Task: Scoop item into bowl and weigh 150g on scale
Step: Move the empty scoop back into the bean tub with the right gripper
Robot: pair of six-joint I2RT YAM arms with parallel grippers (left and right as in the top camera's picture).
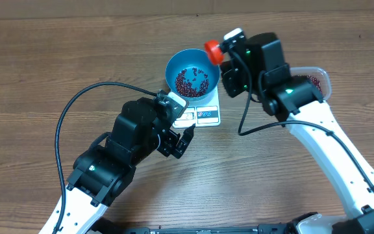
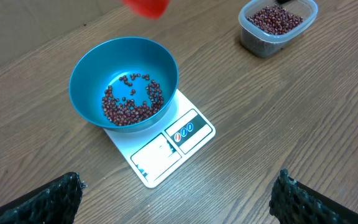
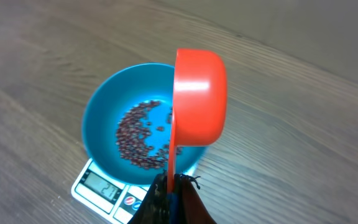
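Observation:
The blue bowl (image 1: 174, 65) stands on the white scale (image 1: 206, 116), with a thin layer of red-brown beans (image 1: 192, 81) on its bottom. My right gripper (image 1: 224, 52) is shut on the handle of a red scoop (image 1: 213, 50), which hangs above the bowl's right rim. In the right wrist view the scoop (image 3: 197, 99) is turned on its side over the bowl (image 3: 101, 124), above my right gripper (image 3: 171, 193); the scale (image 3: 101, 186) has a lit display. My left gripper (image 2: 179, 199) is open and empty, just in front of the scale (image 2: 166, 149) and bowl (image 2: 86, 93).
A clear plastic tub (image 2: 277, 25) of the same beans stands to the right of the scale, partly under my right arm in the overhead view (image 1: 318, 79). A black cable loops from the left arm over the wooden table (image 1: 57, 58).

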